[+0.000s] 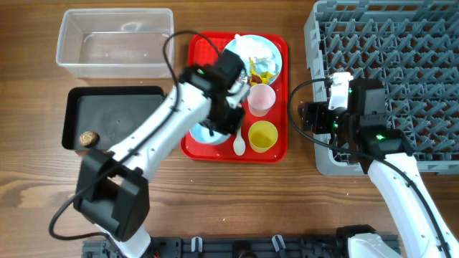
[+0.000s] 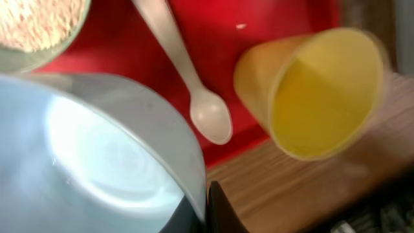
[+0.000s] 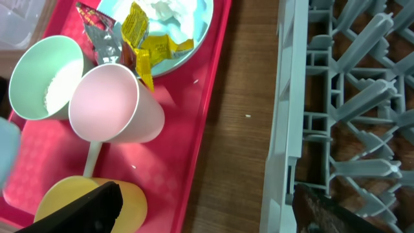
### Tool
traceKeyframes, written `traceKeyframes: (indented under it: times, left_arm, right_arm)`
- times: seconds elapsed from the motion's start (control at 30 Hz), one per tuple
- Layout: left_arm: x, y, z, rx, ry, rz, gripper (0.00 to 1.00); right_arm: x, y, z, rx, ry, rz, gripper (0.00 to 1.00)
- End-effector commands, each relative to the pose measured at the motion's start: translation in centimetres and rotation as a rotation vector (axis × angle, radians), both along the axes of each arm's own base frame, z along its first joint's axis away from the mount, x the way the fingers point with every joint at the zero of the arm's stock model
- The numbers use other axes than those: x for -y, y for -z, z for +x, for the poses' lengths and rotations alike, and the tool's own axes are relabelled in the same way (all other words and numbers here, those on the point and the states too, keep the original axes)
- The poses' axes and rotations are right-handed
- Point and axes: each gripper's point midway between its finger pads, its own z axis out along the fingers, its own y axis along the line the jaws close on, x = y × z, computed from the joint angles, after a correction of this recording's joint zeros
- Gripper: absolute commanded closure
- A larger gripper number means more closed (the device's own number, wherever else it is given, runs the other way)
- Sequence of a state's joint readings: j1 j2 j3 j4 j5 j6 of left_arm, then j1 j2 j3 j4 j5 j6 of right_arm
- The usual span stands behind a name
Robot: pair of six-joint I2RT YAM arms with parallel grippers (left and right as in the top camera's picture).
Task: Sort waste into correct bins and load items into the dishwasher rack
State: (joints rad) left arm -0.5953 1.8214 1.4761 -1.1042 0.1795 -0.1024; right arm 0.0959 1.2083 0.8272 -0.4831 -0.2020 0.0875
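Note:
My left gripper (image 1: 219, 127) is shut on the rim of a pale blue bowl (image 1: 206, 135) over the near left of the red tray (image 1: 281, 86). The left wrist view shows the rim pinched between the fingers (image 2: 207, 208), with the bowl (image 2: 97, 155) empty. A pale green cup holds rice grains (image 2: 35, 22), also seen in the right wrist view (image 3: 48, 71). The white spoon (image 1: 239, 145), pink cup (image 1: 261, 99) and yellow cup (image 1: 262, 135) sit on the tray. The blue plate (image 1: 276, 61) carries wrappers (image 3: 139, 35) and tissue (image 3: 171, 11). My right gripper (image 1: 315, 118) is open and empty beside the grey rack (image 1: 387, 79).
The clear tub (image 1: 115, 39) stands at the back left. The black tray (image 1: 115, 115) lies in front of it with a brown food lump (image 1: 88, 137) in its near left corner. A strip of bare wood separates the red tray from the rack.

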Motion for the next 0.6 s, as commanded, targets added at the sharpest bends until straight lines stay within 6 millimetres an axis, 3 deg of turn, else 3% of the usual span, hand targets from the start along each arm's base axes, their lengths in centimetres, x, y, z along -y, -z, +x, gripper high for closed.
traceKeyframes:
  times: [0.0, 0.17, 0.2, 0.27, 0.5, 0.53, 0.57]
  left_arm:
    - [-1.9, 2.0, 0.1, 0.054, -0.157, 0.147, 0.96]
    - [-1.8, 2.4, 0.4, 0.063, -0.180, 0.137, 0.96]
    - [-1.8, 2.4, 0.4, 0.063, -0.180, 0.137, 0.93]
    - [-1.7, 2.4, 0.3, 0.060, -0.180, 0.134, 0.77]
    - [-1.6, 2.2, 0.5, 0.066, -0.182, 0.129, 0.70]
    - [-1.5, 0.7, 1.4, 0.087, -0.195, 0.111, 0.63]
    - [-1.4, -1.3, 2.7, 0.120, -0.213, 0.084, 0.48]
  right_arm:
    - [-0.4, -0.5, 0.3, 0.011, -0.019, 0.010, 0.13]
    - [-0.4, -0.5, 0.2, 0.009, -0.019, 0.010, 0.13]
    - [-0.4, -0.5, 0.2, 0.009, -0.019, 0.010, 0.13]
    - [-0.4, -0.5, 0.3, 0.010, -0.019, 0.010, 0.13]
    - [-0.4, -0.5, 0.3, 0.010, -0.019, 0.010, 0.13]
    - [-0.4, -0.5, 0.3, 0.012, -0.021, 0.008, 0.13]
    - [-0.4, -0.5, 0.3, 0.012, -0.020, 0.009, 0.13]
